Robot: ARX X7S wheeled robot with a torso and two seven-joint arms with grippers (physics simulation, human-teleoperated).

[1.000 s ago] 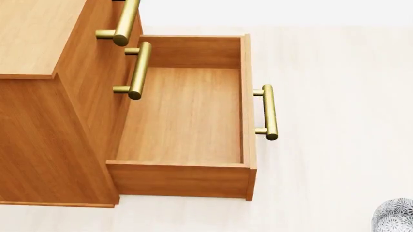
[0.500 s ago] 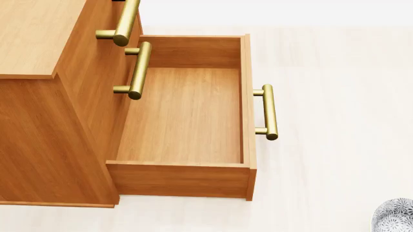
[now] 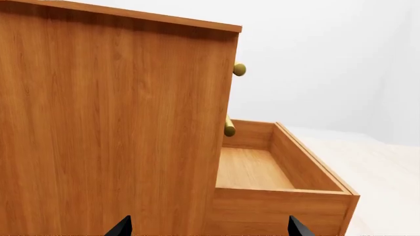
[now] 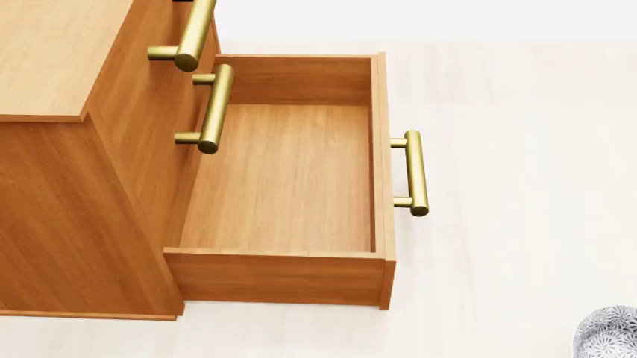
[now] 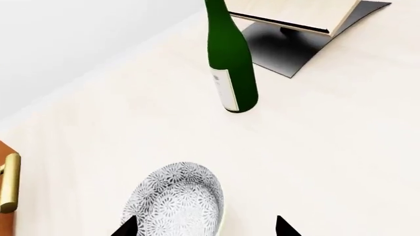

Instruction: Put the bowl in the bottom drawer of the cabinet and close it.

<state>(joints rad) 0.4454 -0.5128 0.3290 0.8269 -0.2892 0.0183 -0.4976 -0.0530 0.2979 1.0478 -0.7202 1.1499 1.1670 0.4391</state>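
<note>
while the head view clips the bowl (image 4: 609, 333), the right claw (image 5: 204, 227) (open) straddles it.

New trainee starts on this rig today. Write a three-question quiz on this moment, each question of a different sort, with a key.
1. True or false: the bottom drawer of the cabinet stands pulled out and holds nothing.
2. Where is the bowl? A) in the drawer B) on the pale surface, under the right gripper C) on top of the cabinet
3. Fill in: in the right wrist view, a green ____ stands beyond the bowl.

Key: 1 true. 2 B; the fingertips show on either side of the bowl, open, not yet closed on it. 3 bottle.
</note>
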